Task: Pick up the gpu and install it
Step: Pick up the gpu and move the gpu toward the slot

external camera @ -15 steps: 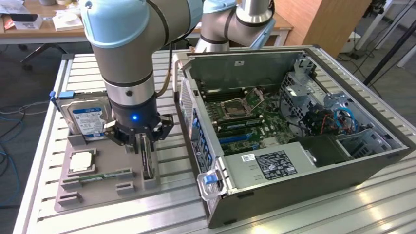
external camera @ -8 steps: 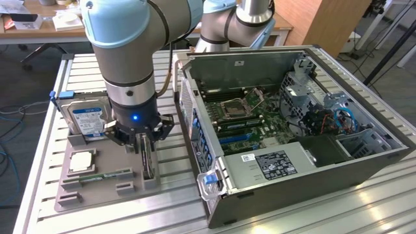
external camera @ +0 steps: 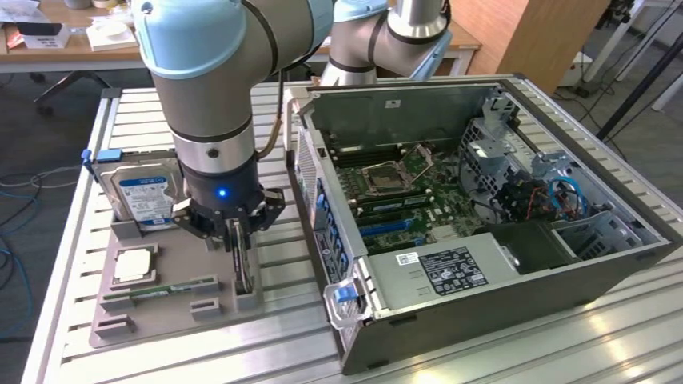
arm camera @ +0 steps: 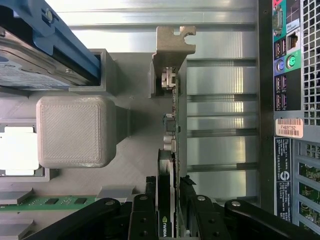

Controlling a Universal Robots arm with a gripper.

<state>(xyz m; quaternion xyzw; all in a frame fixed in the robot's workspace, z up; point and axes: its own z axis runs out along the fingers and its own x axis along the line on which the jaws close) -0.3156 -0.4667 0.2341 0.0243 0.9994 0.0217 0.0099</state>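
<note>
In the exterior view, the gripper (external camera: pixel 239 232) hangs low over a grey holder tray (external camera: pixel 149 328) on the slatted worktop (external camera: pixel 160 112). It is directly above the gpu (external camera: pixel 245 268), which stands on its edge in the tray's slots. The card's long axis runs from under the gripper toward the tray's near edge, roughly parallel to the side of the open computer case (external camera: pixel 597 264) on the exterior view's right. A hard drive (external camera: pixel 144 196), a processor (external camera: pixel 133 264) and a memory stick (external camera: pixel 171 290) sit in the same tray, on the exterior view's left of the card.

In the wrist view, the gpu (arm camera: pixel 174 115) is seen edge-on as a thin line. Its metal bracket (arm camera: pixel 172 47) is at the end farthest from the gripper (arm camera: pixel 167 182). The fingers (arm camera: pixel 149 205) stand apart, one on each side of the card. It cannot be told whether they touch it.
</note>
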